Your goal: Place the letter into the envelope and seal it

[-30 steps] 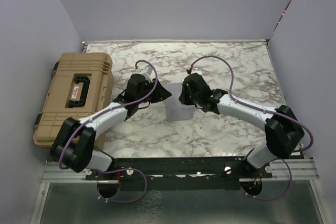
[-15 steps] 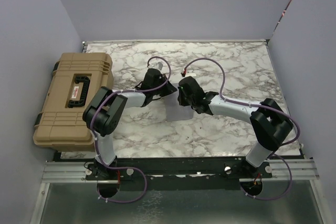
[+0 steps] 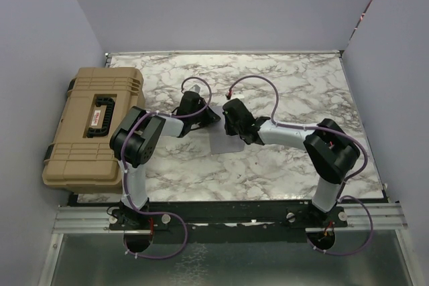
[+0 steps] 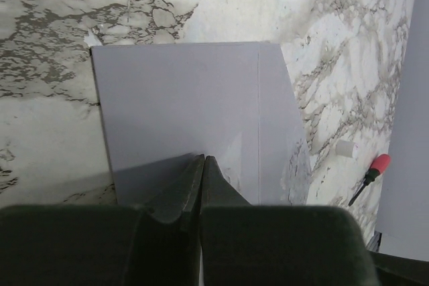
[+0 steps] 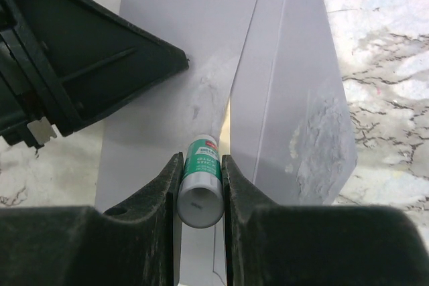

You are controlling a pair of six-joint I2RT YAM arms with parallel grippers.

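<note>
The light-grey envelope (image 3: 224, 141) lies flat on the marble table between the two arms, its flap (image 5: 295, 85) folded open to the right. A thin peach strip of the letter (image 5: 227, 120) shows at the envelope's mouth; the rest is hidden inside. My left gripper (image 4: 203, 159) is shut with nothing between its fingers, and its tips rest on the envelope's (image 4: 181, 98) body. My right gripper (image 5: 201, 163) is shut on a green-and-white glue stick (image 5: 201, 179), whose far end points down at the envelope (image 5: 174, 45) near the mouth. From above, both grippers (image 3: 212, 118) (image 3: 234, 132) meet over the envelope.
A big tan hard case (image 3: 94, 125) stands at the table's left edge. A red-handled tool (image 4: 375, 167) and a small white piece (image 4: 344, 149) lie beyond the envelope in the left wrist view. Purple walls close in the table on three sides.
The left gripper has closed and the left arm has folded in, bringing its tips onto the envelope. The right gripper, still holding the glue stick, has shifted slightly left.
</note>
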